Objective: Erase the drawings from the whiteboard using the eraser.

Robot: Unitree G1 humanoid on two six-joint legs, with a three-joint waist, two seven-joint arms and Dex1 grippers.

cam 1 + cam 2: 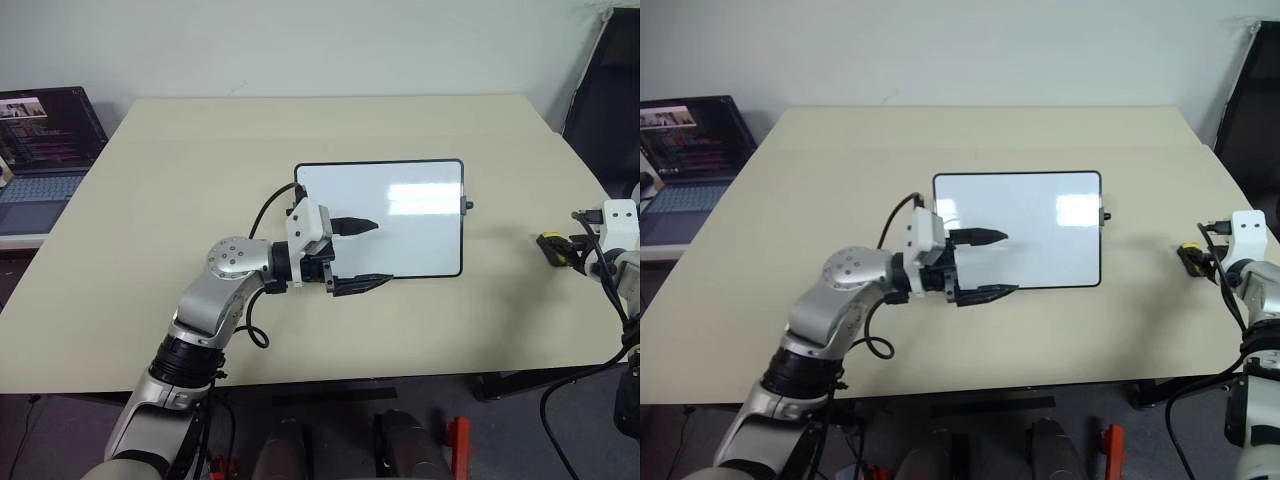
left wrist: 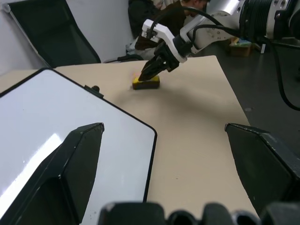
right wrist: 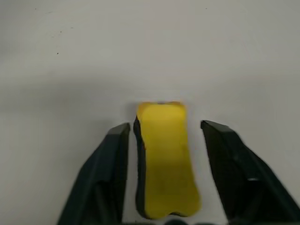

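Board looks wiped clean already, eraser sits on the table well right of it between the spread right gripper fingers, left gripper spread over the board's corner.

Your left arm bends across in front of you, its left gripper level, pointing right, black fingers spread wide. Your right arm reaches far right, its right gripper angled downward, fingers parted.
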